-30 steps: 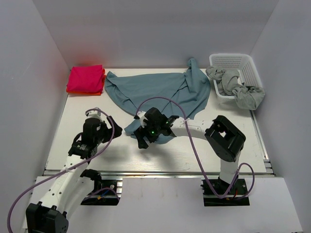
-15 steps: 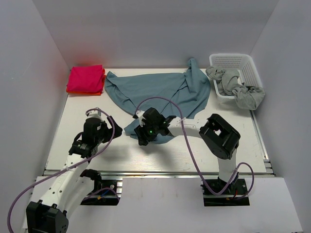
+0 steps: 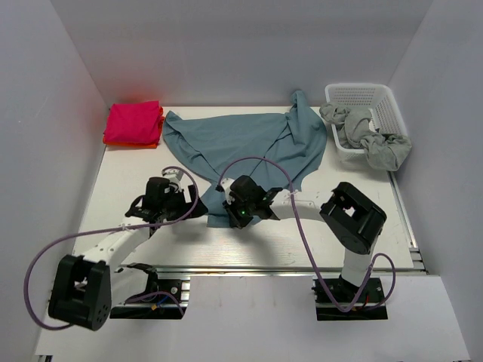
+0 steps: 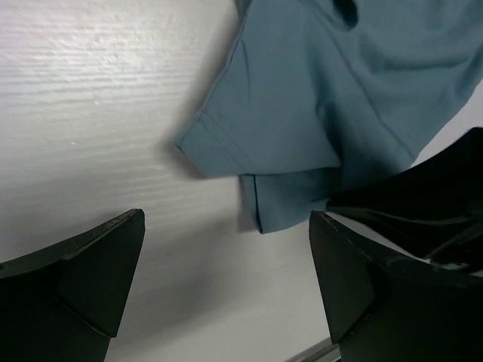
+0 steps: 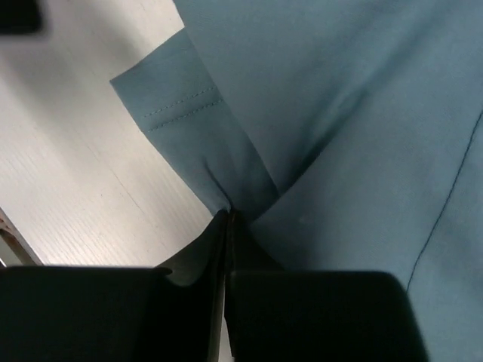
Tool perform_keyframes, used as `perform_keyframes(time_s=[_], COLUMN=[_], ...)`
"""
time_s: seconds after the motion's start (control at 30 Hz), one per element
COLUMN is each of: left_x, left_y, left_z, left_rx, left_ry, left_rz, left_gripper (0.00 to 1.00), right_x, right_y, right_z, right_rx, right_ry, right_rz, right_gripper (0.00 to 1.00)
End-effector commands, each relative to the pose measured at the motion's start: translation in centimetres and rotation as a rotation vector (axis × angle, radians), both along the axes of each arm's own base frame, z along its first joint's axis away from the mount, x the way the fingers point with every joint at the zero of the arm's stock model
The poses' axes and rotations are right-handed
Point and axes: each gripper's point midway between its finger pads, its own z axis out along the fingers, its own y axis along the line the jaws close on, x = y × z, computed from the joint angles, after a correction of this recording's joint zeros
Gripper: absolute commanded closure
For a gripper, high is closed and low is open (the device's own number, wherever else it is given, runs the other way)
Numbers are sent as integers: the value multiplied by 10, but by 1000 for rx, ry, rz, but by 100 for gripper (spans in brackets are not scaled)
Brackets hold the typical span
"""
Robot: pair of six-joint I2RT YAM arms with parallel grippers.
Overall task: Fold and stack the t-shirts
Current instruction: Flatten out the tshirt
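A white lattice basket (image 3: 356, 89) stands on the surface (image 3: 121, 181), far beyond the right hand (image 3: 232, 217) and well off to its right, in the back corner near the right wall (image 3: 445, 151). The surface is white with a fine wood grain, seen plainly under the left hand (image 3: 187, 205). A pale back wall (image 3: 226, 53) and left wall (image 3: 45, 151) close it in. A metal rail (image 3: 241, 265) edges the surface on the near side of both hands.

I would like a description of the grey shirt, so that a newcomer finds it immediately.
On the white table, go to the far right corner, where a white lattice basket stands. The grey shirt lies crumpled in it, spilling over its rim; the teal shirt and pink shirt lie on the table.
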Motion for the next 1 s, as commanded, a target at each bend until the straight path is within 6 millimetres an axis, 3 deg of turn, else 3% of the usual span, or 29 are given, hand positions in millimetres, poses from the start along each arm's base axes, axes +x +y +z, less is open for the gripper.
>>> perform_keyframes(time_s=[0.0,0.1,0.13,0.3,0.4,0.43,0.47,0.53,0.6,0.67,0.73,0.83,0.97], left_x=[3,7,5,7,5,5,3,0,3,7,11,33,61], left_y=[-19,-21,-23,-22,-24,-24,-22,-17,-9,-7,-4,10,11], left_z=[0,1,1,2,3,3,0,-6,-7,2,7,28,52], left_rx=[-24,-13,-13,3,10,10,21,53,84,83,76,113,131], left_ry=[-13,-26,-26,-39,-34,-34,-23,-1,8,-15,-15,-74,-125], left_rz=[-119,-128,-137,-127,-142,-142,-135,-116,-73,-48,12,129,176], left_gripper=[0,2,2,2,2,2,2,0,0,0,0,0,0], right_x=[-27,-53,-78,-118,-118,-116,-112,-103,-92,-83,-74,-66,-54], right_y=[-40,-35,-30,-44,-48,-48,-47,-46,-50,-49,-52,-48,-37], right_z=[-29,-15,0,20,34,35,42,49,58,68,66,55,39], right_rx=[-171,-85,4,73,92,95,108,102,95,102,79,44,53], right_ry=[66,107,183,281,261,248,228,161,89,23,-33,-42,-2], right_rz=[7,163,253,423,425,414,403,376,329,301,258,179,57], right_gripper=[100,100,100,100,96,90,77,72,60,52,44,40,36])
